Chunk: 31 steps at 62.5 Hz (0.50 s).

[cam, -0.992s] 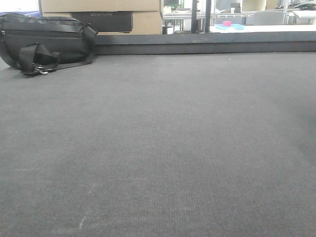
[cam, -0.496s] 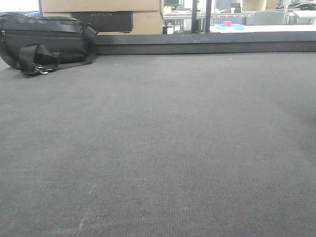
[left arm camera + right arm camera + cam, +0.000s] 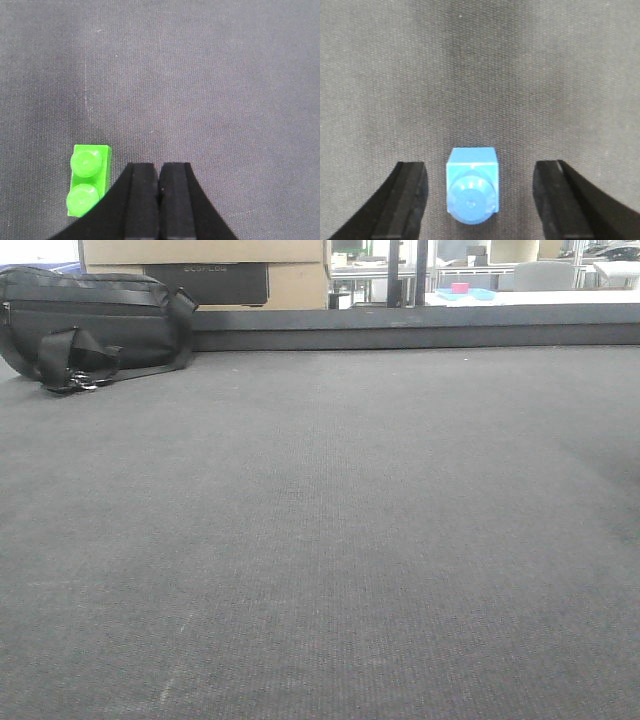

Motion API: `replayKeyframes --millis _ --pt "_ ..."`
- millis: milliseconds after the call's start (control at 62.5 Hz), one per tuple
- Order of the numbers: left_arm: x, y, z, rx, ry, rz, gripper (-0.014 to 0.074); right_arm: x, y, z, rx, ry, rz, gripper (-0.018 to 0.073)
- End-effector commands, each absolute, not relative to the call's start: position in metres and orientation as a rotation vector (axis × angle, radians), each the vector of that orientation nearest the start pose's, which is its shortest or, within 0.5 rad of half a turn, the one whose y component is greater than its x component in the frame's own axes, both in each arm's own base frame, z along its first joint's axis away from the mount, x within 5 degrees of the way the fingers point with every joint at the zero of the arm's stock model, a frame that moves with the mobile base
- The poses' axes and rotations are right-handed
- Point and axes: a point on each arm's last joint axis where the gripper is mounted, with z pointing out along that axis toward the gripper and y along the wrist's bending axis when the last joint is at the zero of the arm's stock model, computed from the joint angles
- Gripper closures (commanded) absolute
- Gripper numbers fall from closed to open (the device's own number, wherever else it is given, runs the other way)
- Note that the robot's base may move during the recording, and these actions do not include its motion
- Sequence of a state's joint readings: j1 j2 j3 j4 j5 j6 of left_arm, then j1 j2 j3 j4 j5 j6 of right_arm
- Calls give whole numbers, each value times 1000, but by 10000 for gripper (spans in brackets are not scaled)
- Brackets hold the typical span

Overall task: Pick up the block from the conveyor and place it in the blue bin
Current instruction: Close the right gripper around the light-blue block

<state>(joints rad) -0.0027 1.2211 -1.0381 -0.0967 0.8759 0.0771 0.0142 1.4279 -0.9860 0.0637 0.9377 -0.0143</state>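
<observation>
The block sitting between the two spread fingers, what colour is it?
The block is light blue, with one round stud; it shows best in the right wrist view.

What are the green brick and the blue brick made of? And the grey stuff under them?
The green brick looks like hard plastic: smooth, glossy, with two moulded studs. The blue brick looks the same, with one shiny stud. The grey conveyor seems woven fabric or rubbery belting: matte, fine thread pattern.

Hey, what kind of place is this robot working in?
Probably a robotics lab or workshop: a broad grey conveyor belt, stacked cardboard boxes behind a black bag, and a green block and a blue block lying on the belt.
</observation>
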Motion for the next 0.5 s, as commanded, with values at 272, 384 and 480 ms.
replayKeyframes --millis 272,384,480 --pt "244 -9 328 45 2521 -109 708 265 7 221 22 2959 78 230" --pt "244 -9 328 45 2521 -109 708 268 8 212 38 2992 99 230" --pt "244 -9 328 45 2521 -109 708 270 9 205 43 3016 104 230"
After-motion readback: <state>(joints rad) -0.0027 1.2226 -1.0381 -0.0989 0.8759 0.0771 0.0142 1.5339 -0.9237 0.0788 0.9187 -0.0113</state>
